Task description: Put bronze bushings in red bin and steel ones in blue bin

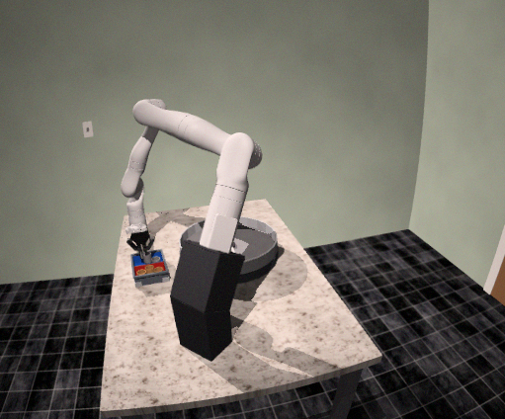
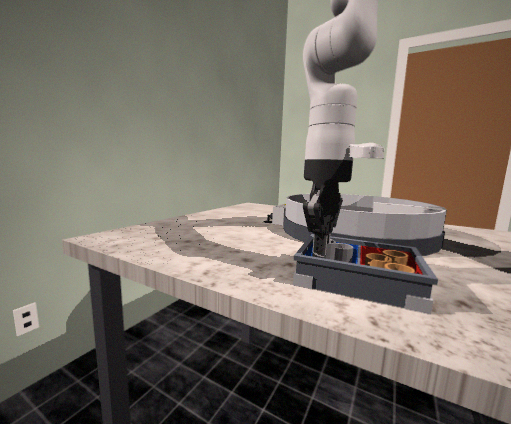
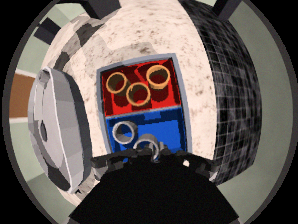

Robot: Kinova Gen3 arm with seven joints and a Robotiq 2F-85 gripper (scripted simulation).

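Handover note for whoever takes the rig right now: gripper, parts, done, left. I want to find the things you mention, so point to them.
Gripper point(image 1: 145, 259) point(image 2: 320, 253) point(image 3: 156, 146): shut on a steel bushing point(image 3: 139, 142), low in the blue bin point(image 1: 154, 254) point(image 2: 356, 254) point(image 3: 170, 131).
Done: three bronze bushings point(image 1: 149, 268) point(image 2: 377, 262) point(image 3: 138, 104) in the red bin point(image 1: 158, 265) point(image 2: 366, 252) point(image 3: 120, 108), one loose steel ring point(image 1: 156, 259) point(image 2: 343, 254) point(image 3: 116, 133) in blue. None misplaced that I see.
Left: release, back out, check the turntable point(image 1: 270, 247) point(image 2: 403, 224) point(image 3: 76, 125); can't tell if any remain there.
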